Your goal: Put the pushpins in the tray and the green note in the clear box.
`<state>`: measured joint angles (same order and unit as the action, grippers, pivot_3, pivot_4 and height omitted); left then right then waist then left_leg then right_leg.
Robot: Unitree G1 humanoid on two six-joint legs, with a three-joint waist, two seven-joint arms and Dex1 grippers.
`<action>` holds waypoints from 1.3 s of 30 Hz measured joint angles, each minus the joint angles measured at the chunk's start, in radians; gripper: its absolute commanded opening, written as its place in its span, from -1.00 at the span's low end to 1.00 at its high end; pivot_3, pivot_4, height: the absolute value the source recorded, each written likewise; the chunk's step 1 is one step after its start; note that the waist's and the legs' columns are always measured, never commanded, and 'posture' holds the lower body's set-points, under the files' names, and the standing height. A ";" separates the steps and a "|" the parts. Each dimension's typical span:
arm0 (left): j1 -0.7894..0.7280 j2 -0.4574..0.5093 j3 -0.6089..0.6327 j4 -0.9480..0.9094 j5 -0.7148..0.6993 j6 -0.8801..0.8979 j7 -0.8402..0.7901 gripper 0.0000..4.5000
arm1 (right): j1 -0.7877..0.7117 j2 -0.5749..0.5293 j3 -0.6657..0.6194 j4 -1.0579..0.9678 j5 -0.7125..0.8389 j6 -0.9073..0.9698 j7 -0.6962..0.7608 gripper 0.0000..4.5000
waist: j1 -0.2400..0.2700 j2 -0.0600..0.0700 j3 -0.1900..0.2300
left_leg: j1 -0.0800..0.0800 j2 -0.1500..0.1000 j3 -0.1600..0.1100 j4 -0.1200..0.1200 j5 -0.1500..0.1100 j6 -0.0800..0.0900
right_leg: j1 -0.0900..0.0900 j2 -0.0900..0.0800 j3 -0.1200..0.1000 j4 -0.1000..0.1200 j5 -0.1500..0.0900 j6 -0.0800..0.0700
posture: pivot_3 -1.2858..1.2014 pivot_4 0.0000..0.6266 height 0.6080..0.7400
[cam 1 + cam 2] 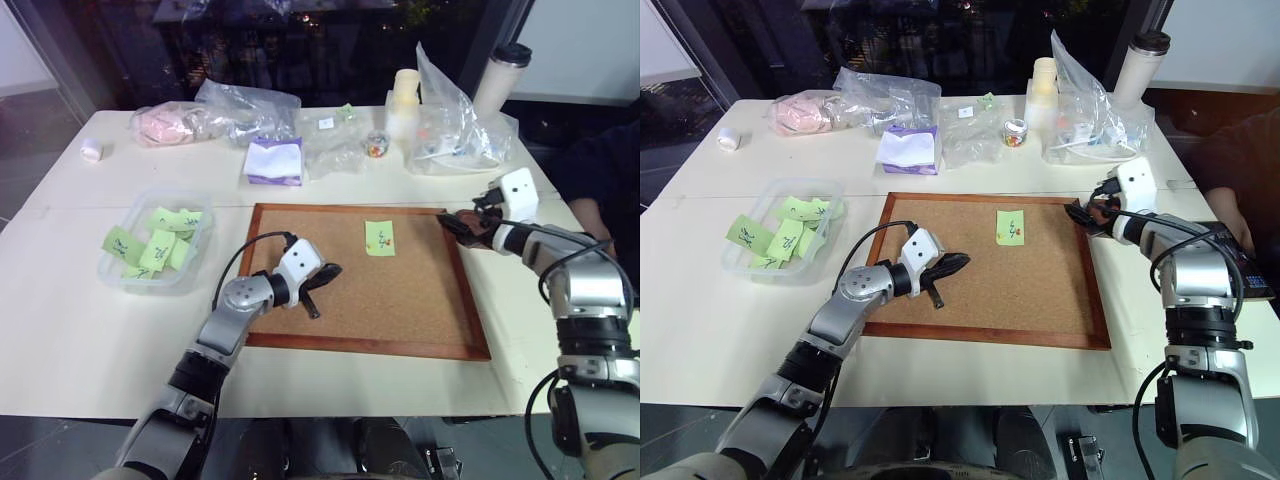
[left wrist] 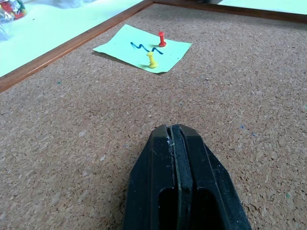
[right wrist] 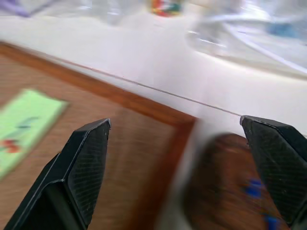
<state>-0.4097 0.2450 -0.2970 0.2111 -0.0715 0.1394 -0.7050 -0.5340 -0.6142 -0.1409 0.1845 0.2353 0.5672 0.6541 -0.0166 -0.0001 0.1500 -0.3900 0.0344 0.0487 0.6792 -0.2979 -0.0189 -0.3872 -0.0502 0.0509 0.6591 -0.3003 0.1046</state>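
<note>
The green note (image 1: 379,238) is lying near the far edge of the cork board (image 1: 400,300), with a red and a yellow pushpin (image 2: 151,60) sticking up from it, while the clear box (image 1: 120,272) is sitting well off to the left on the table (image 1: 60,330), holding other green notes. The left gripper (image 1: 318,292) is resting over the cork with its fingers pressed together on nothing. The right gripper (image 3: 180,167) is hovering with its jaws spread wide over the board's far right corner, just above the small reddish-brown tray (image 3: 225,191) beside the frame, where blurred blue specks are showing.

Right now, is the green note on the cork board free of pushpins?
No. The left wrist view shows a red pushpin and a yellow pushpin standing in the green note on the cork board.
</note>
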 measured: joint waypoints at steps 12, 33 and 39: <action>0.004 -0.002 0.004 -0.009 0.000 0.000 0.004 -1.00 | 0.030 0.073 0.130 -0.115 0.016 0.040 0.023 0.44 | 0.001 0.000 0.000 | -0.001 0.000 0.000 -0.001 0.000 0.001 | -0.001 0.000 -0.001 -0.002 0.000 0.000 | 0.03 -0.52 1.00; 0.013 0.004 0.008 -0.020 0.000 0.000 0.008 -1.00 | 0.038 0.145 0.192 -0.006 -0.030 -0.032 0.011 -0.57 | 0.000 0.000 0.000 | -0.001 0.000 0.000 -0.003 0.000 0.001 | -0.001 0.000 -0.001 -0.004 0.000 0.000 | 0.03 -0.52 1.00; 0.014 0.005 0.009 -0.021 0.000 0.000 0.009 -1.00 | 0.038 0.146 0.191 0.009 -0.041 -0.051 0.010 -0.98 | -0.001 0.000 0.000 | -0.001 0.000 0.000 -0.004 0.000 0.001 | -0.001 0.000 -0.001 -0.004 0.000 0.000 | 0.03 -0.52 1.00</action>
<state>-0.3957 0.2498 -0.2883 0.1898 -0.0717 0.1398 -0.6963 -0.4963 -0.4683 0.0500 0.1930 0.1941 0.5161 0.6637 -0.0172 -0.0005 0.1503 -0.3905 0.0344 0.0484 0.6751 -0.2983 -0.0183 -0.3880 -0.0505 0.0501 0.6553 -0.3003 0.1044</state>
